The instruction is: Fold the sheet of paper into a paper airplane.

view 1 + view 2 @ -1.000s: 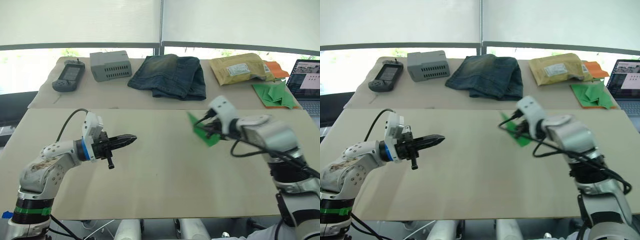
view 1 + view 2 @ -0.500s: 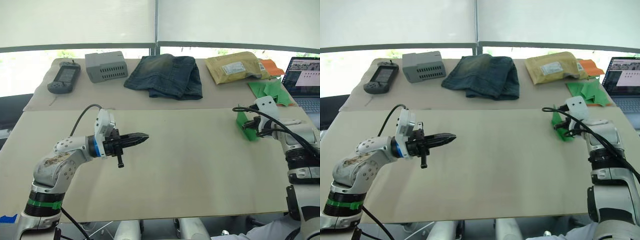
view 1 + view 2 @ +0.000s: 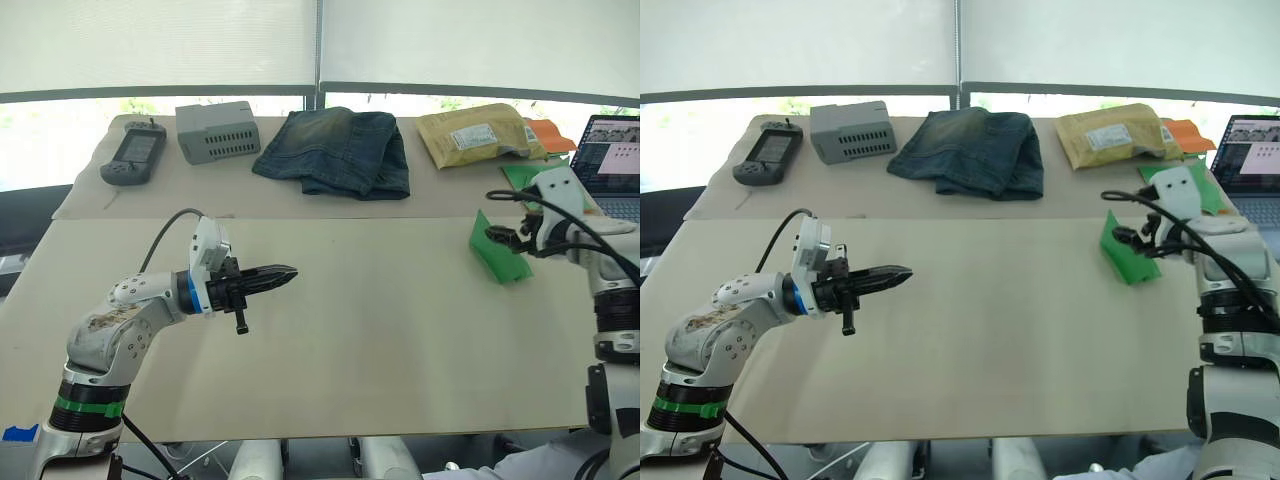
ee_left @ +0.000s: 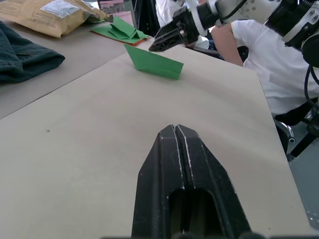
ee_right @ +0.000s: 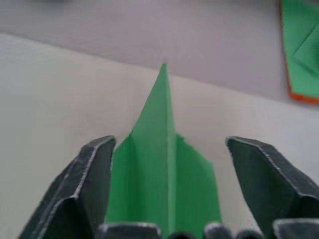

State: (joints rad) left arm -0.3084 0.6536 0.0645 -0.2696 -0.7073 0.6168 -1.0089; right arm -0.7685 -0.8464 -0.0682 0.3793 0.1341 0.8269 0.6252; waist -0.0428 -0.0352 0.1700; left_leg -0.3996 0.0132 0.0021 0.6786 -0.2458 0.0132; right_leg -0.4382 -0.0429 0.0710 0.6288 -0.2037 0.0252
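Flat pointed bright green paper airplane (image 3: 497, 254) lying on tan desk (image 3: 350, 330) near its right edge. Right tool (image 5: 167, 186) spread wide, straddling the wedge, gripping nothing. Left tool (image 4: 178, 149) pressed closed, empty, well apart.

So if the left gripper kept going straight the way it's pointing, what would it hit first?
Probably the paper airplane. The left gripper, jaws shut, points across bare table toward it, with the right gripper just behind. Depth is uncertain, so it might pass beside it.
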